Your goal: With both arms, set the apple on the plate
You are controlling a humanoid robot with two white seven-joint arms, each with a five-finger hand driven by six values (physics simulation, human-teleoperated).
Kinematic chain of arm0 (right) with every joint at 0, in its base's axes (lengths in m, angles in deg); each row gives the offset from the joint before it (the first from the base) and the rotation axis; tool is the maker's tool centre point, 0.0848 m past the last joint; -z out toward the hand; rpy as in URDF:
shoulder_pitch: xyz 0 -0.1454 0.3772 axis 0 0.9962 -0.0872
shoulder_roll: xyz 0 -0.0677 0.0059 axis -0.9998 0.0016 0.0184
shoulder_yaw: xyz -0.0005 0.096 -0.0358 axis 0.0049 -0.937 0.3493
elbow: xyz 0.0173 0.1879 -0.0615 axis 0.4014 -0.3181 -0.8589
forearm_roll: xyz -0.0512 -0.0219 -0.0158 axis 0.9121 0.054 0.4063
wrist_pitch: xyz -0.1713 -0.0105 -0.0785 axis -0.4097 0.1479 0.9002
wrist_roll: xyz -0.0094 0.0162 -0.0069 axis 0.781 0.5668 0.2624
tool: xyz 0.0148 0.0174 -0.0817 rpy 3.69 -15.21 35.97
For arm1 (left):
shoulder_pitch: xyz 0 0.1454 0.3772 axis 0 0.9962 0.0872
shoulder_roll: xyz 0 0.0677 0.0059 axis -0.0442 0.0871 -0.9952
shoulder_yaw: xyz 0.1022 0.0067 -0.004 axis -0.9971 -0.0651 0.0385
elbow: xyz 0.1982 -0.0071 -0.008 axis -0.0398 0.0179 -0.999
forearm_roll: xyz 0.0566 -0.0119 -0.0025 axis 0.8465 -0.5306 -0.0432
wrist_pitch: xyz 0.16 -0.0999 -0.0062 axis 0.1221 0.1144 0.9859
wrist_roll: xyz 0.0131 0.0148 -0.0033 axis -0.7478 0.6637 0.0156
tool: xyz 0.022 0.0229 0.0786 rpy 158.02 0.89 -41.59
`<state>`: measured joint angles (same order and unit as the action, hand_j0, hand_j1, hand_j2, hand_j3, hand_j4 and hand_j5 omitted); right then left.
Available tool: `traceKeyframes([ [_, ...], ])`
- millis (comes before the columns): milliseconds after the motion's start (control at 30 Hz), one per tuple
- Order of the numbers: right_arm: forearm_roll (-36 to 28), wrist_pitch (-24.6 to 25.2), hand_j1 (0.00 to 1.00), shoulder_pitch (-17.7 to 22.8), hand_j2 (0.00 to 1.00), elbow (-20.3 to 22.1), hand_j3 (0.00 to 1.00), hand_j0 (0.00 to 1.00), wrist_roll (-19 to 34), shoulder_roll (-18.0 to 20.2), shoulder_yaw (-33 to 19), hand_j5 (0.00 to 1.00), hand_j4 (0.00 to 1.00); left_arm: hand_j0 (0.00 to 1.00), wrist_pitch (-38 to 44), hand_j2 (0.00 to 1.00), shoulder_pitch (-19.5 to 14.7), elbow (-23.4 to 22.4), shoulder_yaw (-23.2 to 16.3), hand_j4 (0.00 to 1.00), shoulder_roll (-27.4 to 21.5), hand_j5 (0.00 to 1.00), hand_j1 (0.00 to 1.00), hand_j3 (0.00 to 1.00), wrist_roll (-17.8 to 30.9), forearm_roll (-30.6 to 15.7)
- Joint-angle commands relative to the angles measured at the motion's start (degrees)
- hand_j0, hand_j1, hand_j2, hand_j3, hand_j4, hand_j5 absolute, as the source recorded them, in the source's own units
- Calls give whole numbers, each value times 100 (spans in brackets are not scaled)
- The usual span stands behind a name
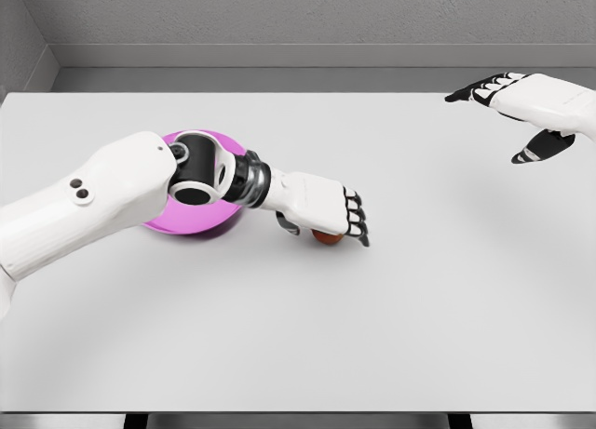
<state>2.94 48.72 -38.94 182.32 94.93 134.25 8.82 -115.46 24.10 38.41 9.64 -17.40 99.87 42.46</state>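
The left hand [321,210] curls over the apple [326,236] just beside the forearm-hidden plate [191,226], while the right hand [521,108] hovers spread near the surface's [419,308] far-right corner.

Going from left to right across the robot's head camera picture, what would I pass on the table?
Pink plate → left hand → apple, peeking from under that hand's fingers → right hand, raised at the far right.
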Motion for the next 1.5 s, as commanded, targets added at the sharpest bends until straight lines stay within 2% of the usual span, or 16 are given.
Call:
traceKeyframes([
  [0,-8,4,100,0,100,0,100,100,-3,7,-3,100,100,79,9,79,0,-10,1,79,-9,79,79,79,-3,-18],
  [67,-8,4,100,0,100,0,100,100,-3,-2,-3,100,100,63,9,63,0,-19,1,63,-9,63,63,63,-3,-18],
  [133,-8,4,100,0,100,0,100,100,-3,-2,-3,100,100,58,9,58,9,-71,1,58,-17,58,58,58,-3,-18],
  [433,-8,4,100,0,100,0,100,100,-3,-2,6,100,100,49,9,49,70,-124,-78,49,-61,49,49,49,-38,-18],
  [533,-8,4,100,0,100,0,100,100,-3,-2,-2,100,100,30,9,30,44,-124,-43,30,-88,30,30,30,-47,-62],
  [600,-8,12,100,0,100,0,100,100,-3,-2,-2,100,100,25,9,25,0,-98,1,25,-96,25,25,25,-47,-79],
  [633,-8,4,100,0,100,0,100,100,-3,-2,6,100,100,22,9,22,26,-63,159,22,-193,22,22,22,-47,-79],
  [767,-8,4,100,0,100,0,100,100,-3,-2,6,100,100,22,9,22,18,42,563,22,-501,22,22,22,-47,-229],
  [967,-8,4,100,0,100,0,100,100,-3,-2,6,100,100,22,9,22,44,711,1012,22,-1528,22,22,22,-38,-299],
  [1033,-8,4,100,0,100,0,100,100,-3,-2,6,100,100,23,9,23,44,746,1038,23,-1907,23,23,23,-47,-325],
  [1133,-8,4,100,0,100,0,100,100,-3,-2,6,100,100,23,9,23,97,737,1161,23,-2109,23,23,23,-47,-282],
  [1200,-8,4,100,0,100,0,100,100,-3,-2,6,100,100,23,9,23,264,711,1170,23,-2285,23,23,23,-38,-264],
  [1267,-8,4,100,0,100,0,100,100,-3,-2,6,100,100,24,9,24,299,430,1161,24,-2303,24,24,24,-46,-255],
  [1367,-8,4,100,0,100,0,100,100,-3,-2,6,100,100,28,9,28,457,262,1170,28,-2267,28,28,28,-47,-246],
  [1400,-8,4,100,0,100,0,100,100,-3,-2,6,100,100,37,9,37,457,262,1170,37,-2267,37,37,37,-47,-255],
  [1467,-8,4,100,0,100,0,100,100,-3,-2,6,100,100,96,9,96,466,262,1170,96,-2250,96,96,96,-47,-325],
])
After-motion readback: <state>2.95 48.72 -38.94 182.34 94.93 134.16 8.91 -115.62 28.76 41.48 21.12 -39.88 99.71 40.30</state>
